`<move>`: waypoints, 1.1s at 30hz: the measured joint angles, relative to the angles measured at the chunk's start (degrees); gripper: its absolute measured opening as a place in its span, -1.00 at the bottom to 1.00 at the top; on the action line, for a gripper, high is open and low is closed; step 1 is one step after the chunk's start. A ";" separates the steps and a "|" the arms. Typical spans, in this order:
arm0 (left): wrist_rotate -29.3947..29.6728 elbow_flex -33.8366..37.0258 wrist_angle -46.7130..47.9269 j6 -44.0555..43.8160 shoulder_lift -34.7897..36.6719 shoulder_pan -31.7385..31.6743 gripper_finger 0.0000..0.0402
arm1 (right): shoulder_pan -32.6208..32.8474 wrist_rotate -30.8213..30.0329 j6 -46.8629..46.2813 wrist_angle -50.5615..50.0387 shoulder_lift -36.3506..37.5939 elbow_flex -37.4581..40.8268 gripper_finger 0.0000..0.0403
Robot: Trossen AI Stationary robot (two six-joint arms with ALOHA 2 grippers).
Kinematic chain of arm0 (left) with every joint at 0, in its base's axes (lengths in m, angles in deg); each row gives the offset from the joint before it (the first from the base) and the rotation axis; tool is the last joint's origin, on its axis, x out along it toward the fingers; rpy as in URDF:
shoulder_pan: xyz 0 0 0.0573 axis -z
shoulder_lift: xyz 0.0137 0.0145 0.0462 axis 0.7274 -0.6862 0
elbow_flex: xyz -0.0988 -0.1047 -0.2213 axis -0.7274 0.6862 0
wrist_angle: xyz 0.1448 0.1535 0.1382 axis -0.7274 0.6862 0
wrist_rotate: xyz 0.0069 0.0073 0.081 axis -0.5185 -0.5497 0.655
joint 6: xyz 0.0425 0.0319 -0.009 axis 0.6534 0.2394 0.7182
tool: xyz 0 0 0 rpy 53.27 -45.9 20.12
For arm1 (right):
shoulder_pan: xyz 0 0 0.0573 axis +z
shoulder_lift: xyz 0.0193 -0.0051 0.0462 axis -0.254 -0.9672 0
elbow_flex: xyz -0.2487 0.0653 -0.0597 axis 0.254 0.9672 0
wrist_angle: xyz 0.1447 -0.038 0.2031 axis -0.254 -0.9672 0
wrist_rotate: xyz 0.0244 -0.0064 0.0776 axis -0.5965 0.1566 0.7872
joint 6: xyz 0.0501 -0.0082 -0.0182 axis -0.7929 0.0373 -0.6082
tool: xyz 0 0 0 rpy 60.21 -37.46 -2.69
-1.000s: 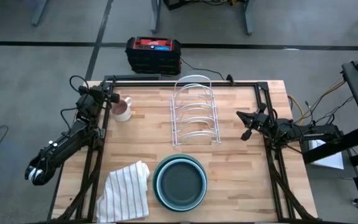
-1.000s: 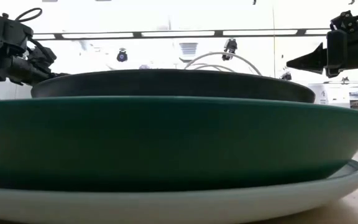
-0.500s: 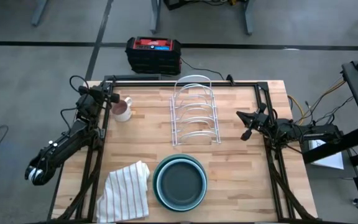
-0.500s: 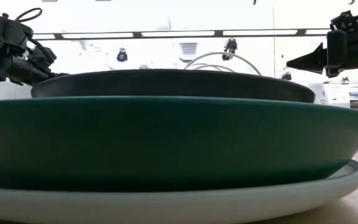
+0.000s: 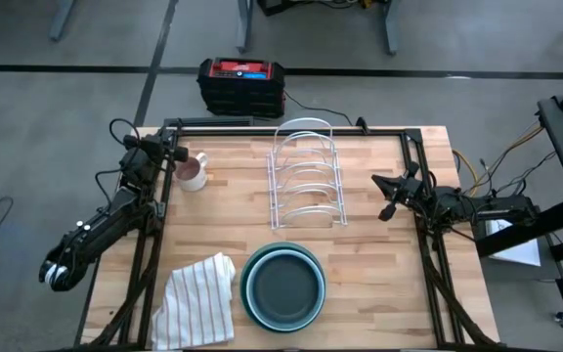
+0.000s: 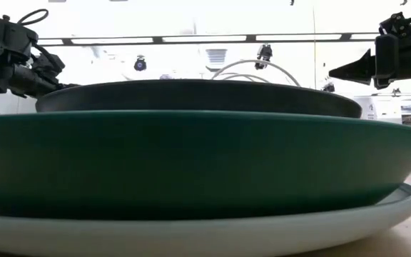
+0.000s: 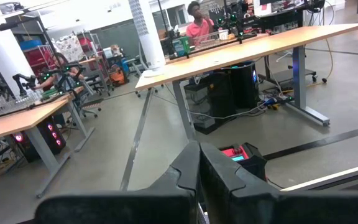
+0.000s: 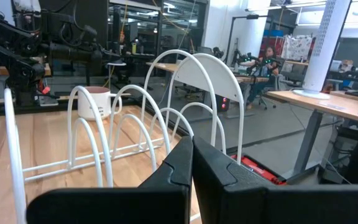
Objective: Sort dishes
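The dishes (image 5: 282,286) are stacked near the table's front edge, at its middle. The pale blue plate (image 6: 191,237) rests on the wood, the dark green one (image 6: 191,164) lies in it, and a blackish one (image 6: 198,96) is on top. My left gripper (image 5: 179,154) hovers at the far left, by a mug, and its fingers (image 7: 199,171) are shut on nothing. My right gripper (image 5: 383,196) hovers at the right edge, pointing at the wire rack, and is also shut (image 8: 191,160) and empty. Both are far from the plates.
A white wire dish rack (image 5: 307,179) stands at the far middle of the table. A white mug (image 5: 194,172) sits at the far left. A white striped cloth (image 5: 198,301) lies crumpled left of the stack. Bare wood lies between the rack and the stack.
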 joint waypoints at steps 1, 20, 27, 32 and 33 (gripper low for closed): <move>0.00 0.00 0.01 0.00 0.01 0.00 -1.00 | 0.00 0.00 -0.02 0.01 0.00 0.00 -1.00; 0.00 0.01 -0.01 -0.02 0.02 0.01 -1.00 | 0.00 0.00 0.00 0.01 0.01 0.00 -1.00; -0.01 0.00 -0.15 -7.68 0.00 -0.01 -1.00 | 0.00 0.00 -0.31 -0.01 -0.01 0.00 -1.00; -0.57 -0.02 -1.85 -17.24 0.35 0.01 -1.00 | 0.00 0.00 -8.81 0.64 -0.01 0.00 -1.00; -1.75 -0.02 -1.76 -19.52 0.71 -0.01 -1.00 | 0.00 0.00 -8.89 1.35 -0.01 -0.01 -1.00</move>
